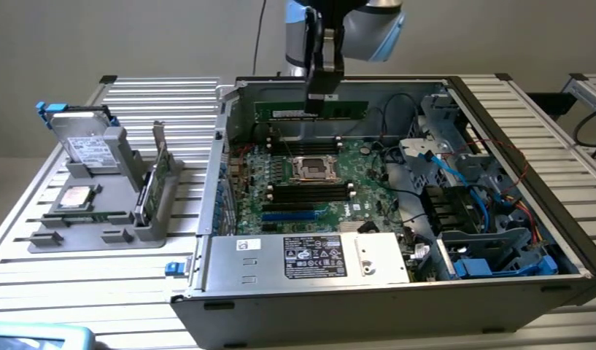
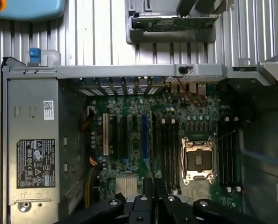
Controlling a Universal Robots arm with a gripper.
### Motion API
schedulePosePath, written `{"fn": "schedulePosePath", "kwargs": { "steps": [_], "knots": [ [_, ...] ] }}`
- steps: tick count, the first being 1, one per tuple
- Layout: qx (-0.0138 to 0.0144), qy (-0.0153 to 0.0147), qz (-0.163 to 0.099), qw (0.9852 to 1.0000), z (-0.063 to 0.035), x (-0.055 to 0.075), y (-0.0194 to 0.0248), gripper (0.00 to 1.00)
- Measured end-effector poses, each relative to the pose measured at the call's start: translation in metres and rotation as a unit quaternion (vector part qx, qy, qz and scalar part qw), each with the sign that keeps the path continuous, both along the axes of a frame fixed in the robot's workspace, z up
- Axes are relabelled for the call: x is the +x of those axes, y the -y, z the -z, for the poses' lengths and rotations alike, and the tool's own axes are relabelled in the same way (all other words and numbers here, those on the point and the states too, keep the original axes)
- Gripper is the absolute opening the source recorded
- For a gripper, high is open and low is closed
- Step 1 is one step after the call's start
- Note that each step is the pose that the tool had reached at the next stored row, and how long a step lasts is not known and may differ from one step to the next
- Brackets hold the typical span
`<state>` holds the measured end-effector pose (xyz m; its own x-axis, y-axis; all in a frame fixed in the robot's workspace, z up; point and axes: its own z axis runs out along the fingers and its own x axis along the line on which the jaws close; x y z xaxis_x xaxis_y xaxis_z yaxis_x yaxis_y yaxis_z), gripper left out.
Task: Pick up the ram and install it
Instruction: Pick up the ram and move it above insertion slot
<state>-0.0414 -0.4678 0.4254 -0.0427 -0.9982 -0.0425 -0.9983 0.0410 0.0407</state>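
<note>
Robot gripper (image 1: 320,109) fingers pinch the ram (image 1: 278,111) mid-length, held above the motherboard (image 1: 361,159), with empty memory slots (image 1: 312,193) below the fingers; picked up, not yet installed.

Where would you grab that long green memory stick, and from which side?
Mid-length on its upper long edge, from above, pinching the two flat faces: the ram is thin and hangs level, as the tool grips it now.
</note>
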Motion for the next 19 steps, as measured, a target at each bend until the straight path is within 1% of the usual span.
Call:
{"fn": "schedulePosePath", "kwargs": {
  "steps": [5,11,14,19],
  "knots": [
    [0.0,0.0,0.0,1.0,0.0091,0.004,-0.0012,0.14],
    [0.0,0.0,0.0,1.0,0.0199,0.004,-0.0054,0.14],
    [0.0,0.0,0.0,1.0,0.0255,0.004,-0.0085,0.14],
    [0.0,0.0,0.0,1.0,0.0345,0.004,-0.0172,0.14]
  ]
}}
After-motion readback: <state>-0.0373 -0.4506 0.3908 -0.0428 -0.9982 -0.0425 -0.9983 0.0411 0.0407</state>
